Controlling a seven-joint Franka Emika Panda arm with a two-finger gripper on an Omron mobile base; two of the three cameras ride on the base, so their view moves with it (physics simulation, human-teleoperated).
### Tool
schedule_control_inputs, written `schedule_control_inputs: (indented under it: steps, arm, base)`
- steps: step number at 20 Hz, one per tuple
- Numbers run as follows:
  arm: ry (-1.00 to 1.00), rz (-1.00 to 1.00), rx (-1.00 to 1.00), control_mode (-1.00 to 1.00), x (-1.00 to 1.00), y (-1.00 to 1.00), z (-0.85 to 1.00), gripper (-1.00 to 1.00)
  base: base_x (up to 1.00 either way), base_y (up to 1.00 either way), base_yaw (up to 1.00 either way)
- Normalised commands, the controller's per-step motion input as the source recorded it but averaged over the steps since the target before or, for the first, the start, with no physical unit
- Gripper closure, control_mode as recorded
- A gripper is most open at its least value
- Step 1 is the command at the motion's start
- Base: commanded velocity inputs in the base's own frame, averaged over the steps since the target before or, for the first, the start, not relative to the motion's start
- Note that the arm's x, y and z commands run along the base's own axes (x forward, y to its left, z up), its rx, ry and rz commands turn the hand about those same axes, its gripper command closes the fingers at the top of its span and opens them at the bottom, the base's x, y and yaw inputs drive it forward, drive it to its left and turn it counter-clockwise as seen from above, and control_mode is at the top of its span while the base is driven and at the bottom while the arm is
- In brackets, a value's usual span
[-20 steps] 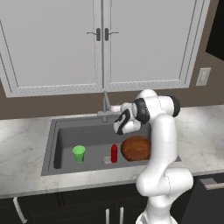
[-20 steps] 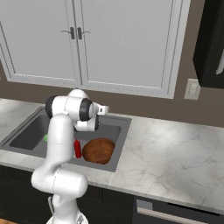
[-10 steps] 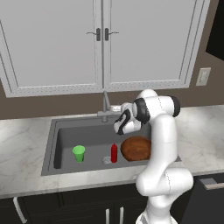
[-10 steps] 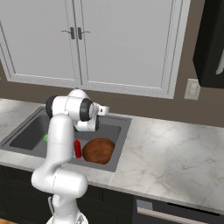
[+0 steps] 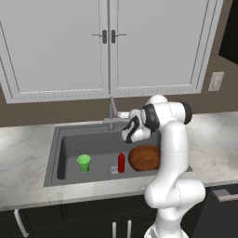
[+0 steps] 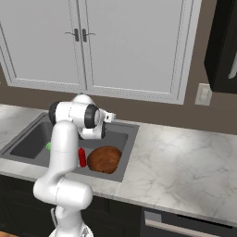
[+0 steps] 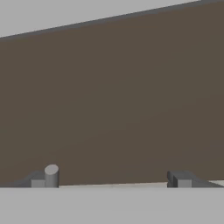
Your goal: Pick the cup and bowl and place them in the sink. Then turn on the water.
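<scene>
Jaws (image 5: 123, 114): spread wide, holding nothing, by the faucet (image 5: 111, 113)
One cup (image 5: 83, 163): upright in sink (image 5: 69, 144), left of the jaws
One bowl (image 5: 144, 157): in sink, beneath the jaws
One red bottle (image 5: 121, 162): between cup and bowl

The arm (image 5: 171, 153) is glossy white, built of rounded, bulbous segments with dark bands at the joints (one dark cap sits on the shoulder-like knuckle). Small dark grey fingertips (image 7: 177, 179) are blocky.

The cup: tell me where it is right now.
In the left base view the cup stands upright on the floor of the sink, in its left part, left of the small red bottle and the bowl.
</scene>
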Motion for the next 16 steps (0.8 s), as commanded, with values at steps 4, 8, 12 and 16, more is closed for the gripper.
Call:
schedule_control_inputs:
  steps: [4,8,12,16]
  arm:
    - [0.00,0.00,0.01,-1.00,0.00,-0.56,0.00,-1.00]
    - [-0.01,0.00,0.00,-1.00,0.00,-0.56,0.00,-1.00]
    - [-0.03,0.00,0.00,-1.00,0.00,-0.55,0.00,-1.00]
    - [-0.05,0.00,0.00,-1.00,0.00,-0.52,0.00,-1.00]
  base:
    - [0.00,0.00,0.00]
    - [0.00,0.00,0.00]
    - [0.00,0.00,0.00]
    - [0.00,0.00,0.00]
